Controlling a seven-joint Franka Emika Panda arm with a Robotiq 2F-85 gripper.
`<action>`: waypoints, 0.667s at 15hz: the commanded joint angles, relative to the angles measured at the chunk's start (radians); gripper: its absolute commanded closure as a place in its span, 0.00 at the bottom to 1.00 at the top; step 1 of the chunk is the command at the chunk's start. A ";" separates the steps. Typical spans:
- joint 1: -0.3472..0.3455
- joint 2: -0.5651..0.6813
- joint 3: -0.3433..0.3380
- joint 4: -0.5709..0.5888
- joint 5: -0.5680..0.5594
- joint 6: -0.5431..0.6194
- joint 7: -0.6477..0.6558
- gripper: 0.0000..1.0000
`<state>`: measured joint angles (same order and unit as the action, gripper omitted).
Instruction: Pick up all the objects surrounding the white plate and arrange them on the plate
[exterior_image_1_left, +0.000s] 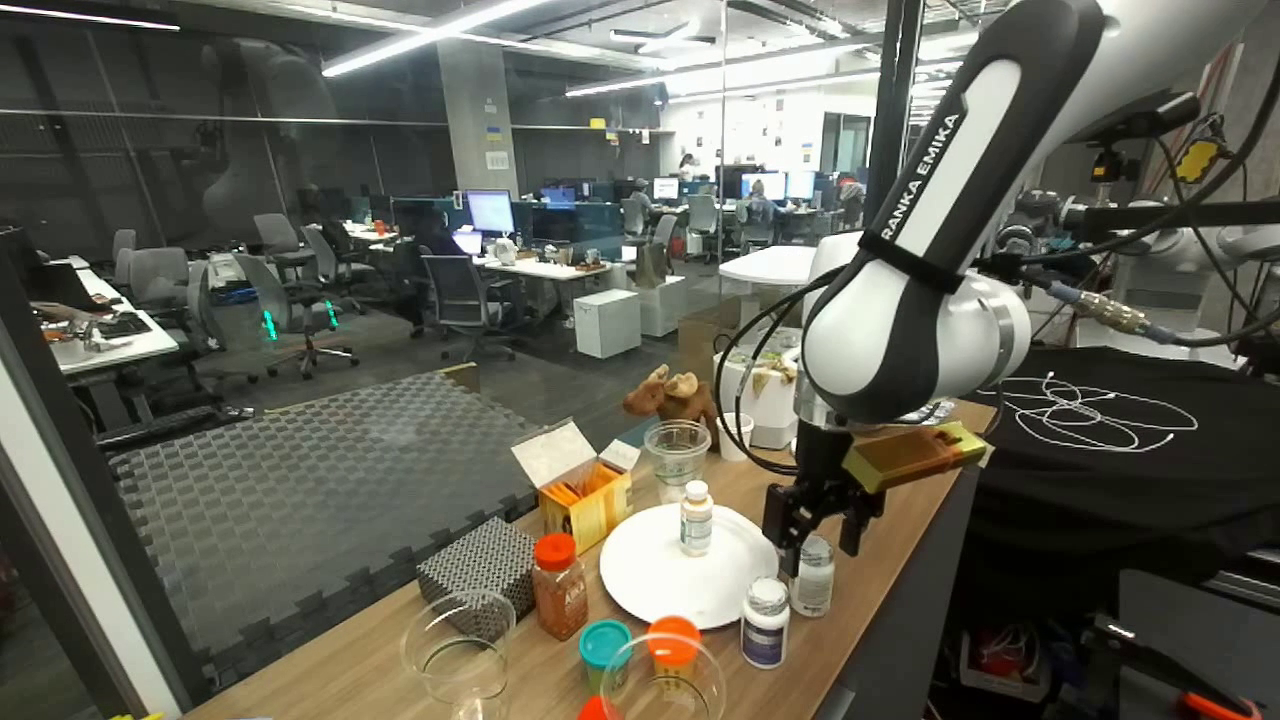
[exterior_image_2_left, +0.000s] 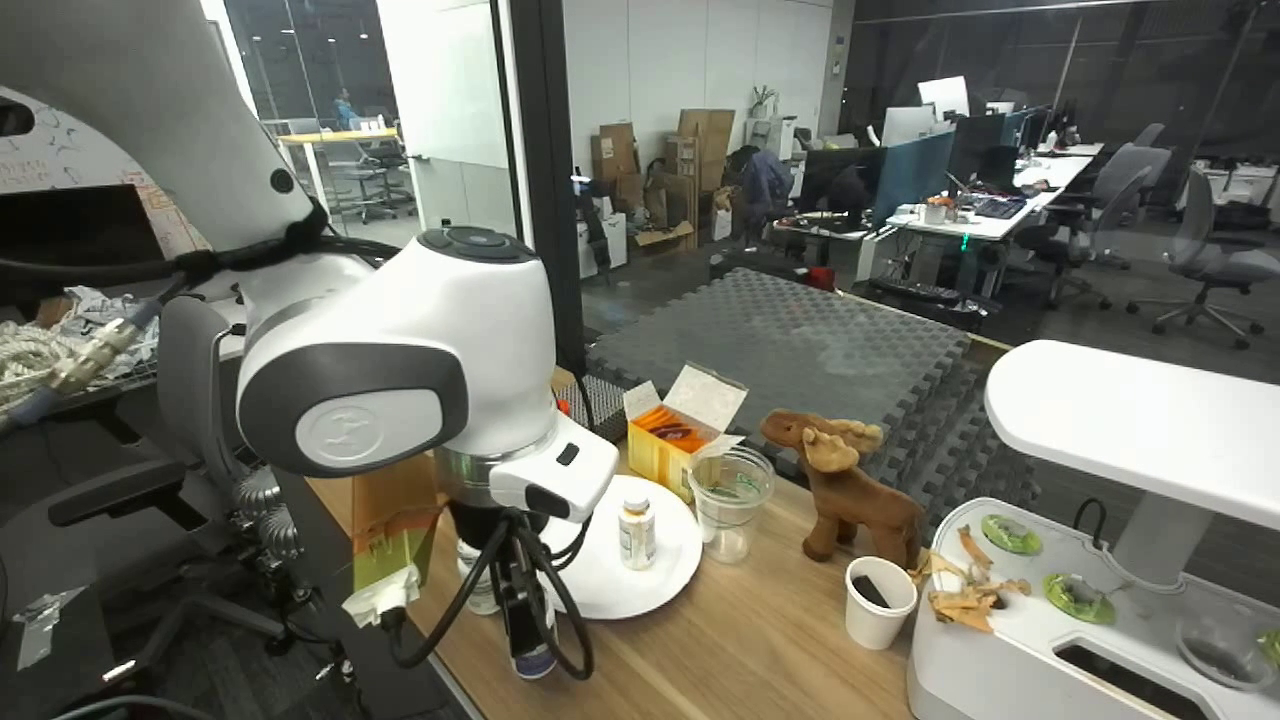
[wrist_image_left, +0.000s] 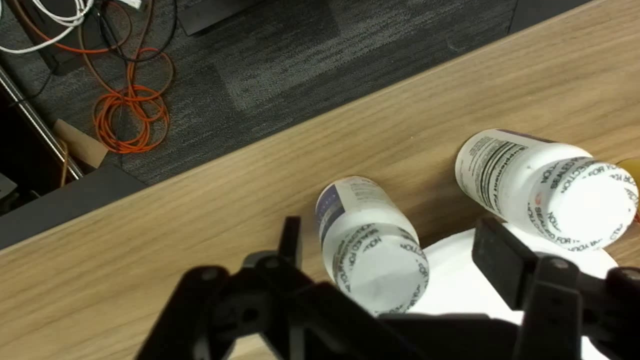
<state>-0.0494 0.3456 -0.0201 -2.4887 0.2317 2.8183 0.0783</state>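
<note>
Wrist view: cylindrical bottles (wrist_image_left: 374, 242), wood-grain tabletop (wrist_image_left: 200, 215)

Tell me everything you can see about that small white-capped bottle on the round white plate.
The small white-capped bottle looks like plastic, with its cap on. A pale label shows on the body, its print too small to read. It stands upright on the round white plate, inside the rim, as both exterior views show. Nothing but the plate is seen touching it.
</note>
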 joint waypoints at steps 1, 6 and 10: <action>-0.006 -0.006 0.004 -0.014 -0.002 0.048 0.016 0.42; 0.021 -0.021 -0.036 -0.032 -0.043 0.087 0.057 0.77; 0.056 -0.039 -0.088 -0.035 -0.113 0.092 0.102 0.81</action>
<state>-0.0311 0.3413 -0.0647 -2.4967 0.1742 2.8826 0.1310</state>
